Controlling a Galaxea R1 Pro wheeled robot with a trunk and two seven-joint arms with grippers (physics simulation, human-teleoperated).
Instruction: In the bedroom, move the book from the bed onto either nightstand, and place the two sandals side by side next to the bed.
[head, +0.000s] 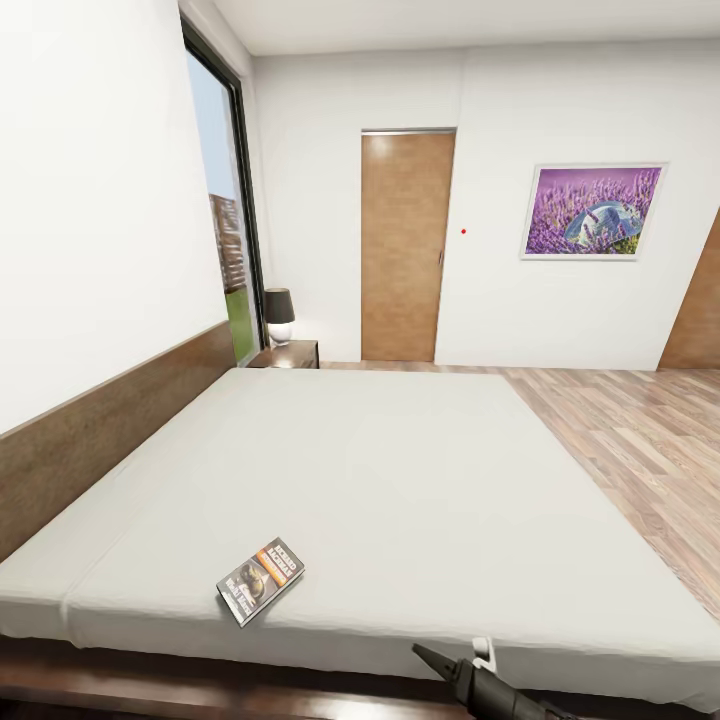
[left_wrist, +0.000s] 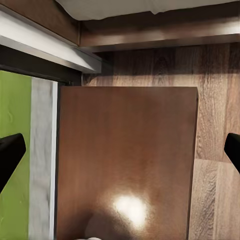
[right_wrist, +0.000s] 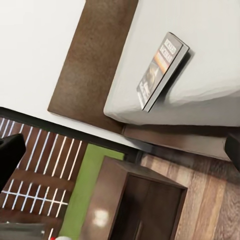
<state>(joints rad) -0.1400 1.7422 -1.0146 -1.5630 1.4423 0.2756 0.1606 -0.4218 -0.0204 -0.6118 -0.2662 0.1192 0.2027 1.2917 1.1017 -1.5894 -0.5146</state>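
Note:
The book (head: 260, 580) lies flat on the bed (head: 400, 480), near the mattress's front edge on the headboard side. In the right wrist view the book (right_wrist: 162, 70) sits by the mattress corner, well beyond my open right gripper (right_wrist: 120, 152), which holds nothing. The right gripper's dark fingers (head: 440, 662) rise at the front edge of the bed, to the right of the book. My left gripper (left_wrist: 120, 155) hangs open and empty over the glossy top of a nightstand (left_wrist: 125, 160). That near nightstand (right_wrist: 135, 205) stands beside the bed's corner. The sandals are out of view.
A second nightstand (head: 290, 355) with a dark-shaded lamp (head: 278, 315) stands at the bed's far side by the window. The brown headboard (head: 100, 440) runs along the left wall. Wood floor (head: 640, 440) opens to the right, with a closed door (head: 403, 245) beyond.

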